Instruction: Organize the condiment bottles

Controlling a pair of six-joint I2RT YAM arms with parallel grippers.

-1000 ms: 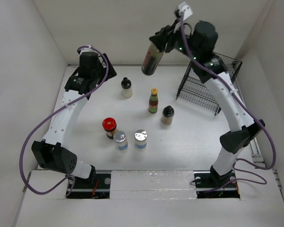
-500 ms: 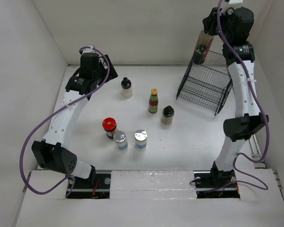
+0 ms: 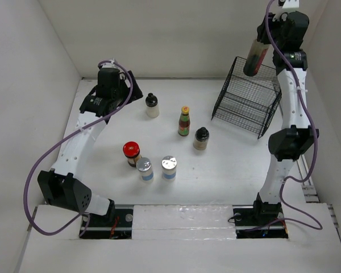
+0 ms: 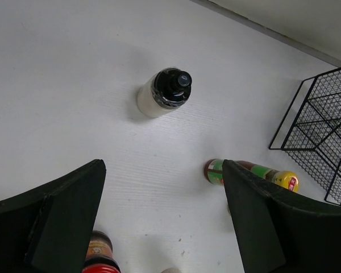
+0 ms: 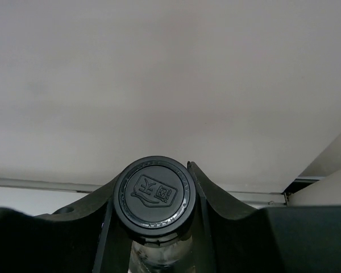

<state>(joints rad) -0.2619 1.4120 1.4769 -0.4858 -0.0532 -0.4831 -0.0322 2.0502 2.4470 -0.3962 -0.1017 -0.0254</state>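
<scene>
My right gripper [image 3: 266,38] is shut on the dark sauce bottle [image 3: 256,56] and holds it high above the black wire basket [image 3: 247,96]; its black cap [image 5: 154,194] sits between the fingers in the right wrist view. My left gripper [image 3: 125,85] is open and empty, above the table at the far left. The pale black-capped bottle [image 3: 152,106] [image 4: 163,92], yellow-capped bottle [image 3: 184,121] [image 4: 251,172], tan black-capped bottle [image 3: 200,138], red-lidded jar [image 3: 131,153] [image 4: 98,256] and two silver-lidded shakers [image 3: 144,169] [image 3: 169,167] stand on the table.
The wire basket stands at the back right against the white walls and also shows in the left wrist view [image 4: 321,131]. White walls enclose the table on three sides.
My right arm has swung the dark sauce bottle from above the table's middle back to the right and slightly downward, over the wire basket. The left arm has barely moved.
</scene>
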